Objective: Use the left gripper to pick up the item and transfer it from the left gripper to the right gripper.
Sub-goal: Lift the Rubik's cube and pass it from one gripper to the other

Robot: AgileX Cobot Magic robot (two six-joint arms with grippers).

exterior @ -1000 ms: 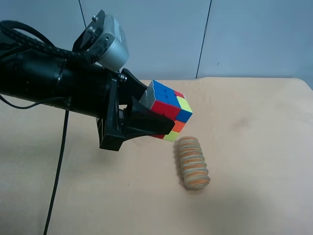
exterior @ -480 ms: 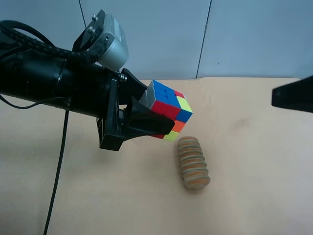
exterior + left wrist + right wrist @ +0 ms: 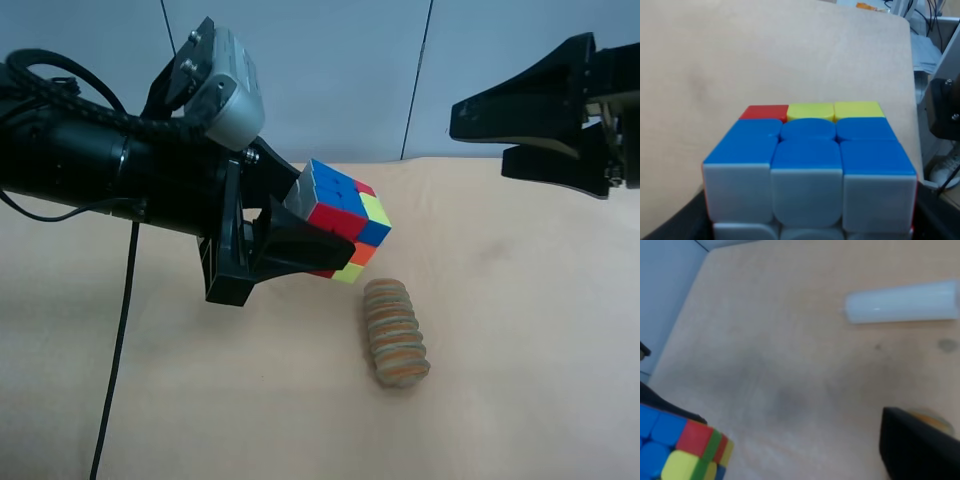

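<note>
The item [image 3: 340, 222], a small puzzle cube with red, blue, yellow and orange faces, hangs in the air above the tan table [image 3: 520, 330]. My left gripper [image 3: 322, 232], on the arm at the exterior high view's left, is shut on it. In the left wrist view the item [image 3: 807, 170] fills the lower middle of the frame, blue and white faces toward the camera. My right gripper [image 3: 482, 143] hovers at the upper right with its jaws open and empty, well apart from the item. The right wrist view catches the item [image 3: 682, 450] at its lower left corner.
A ribbed tan-orange roll [image 3: 394, 332] lies on the table just below the held cube. A white cylinder [image 3: 902, 301] lies on the table in the right wrist view. A black cable [image 3: 118, 340] hangs from the left arm.
The right gripper has come in from the right edge and now sits higher and further left, partly in view. The left arm and the cube have hardly moved.
</note>
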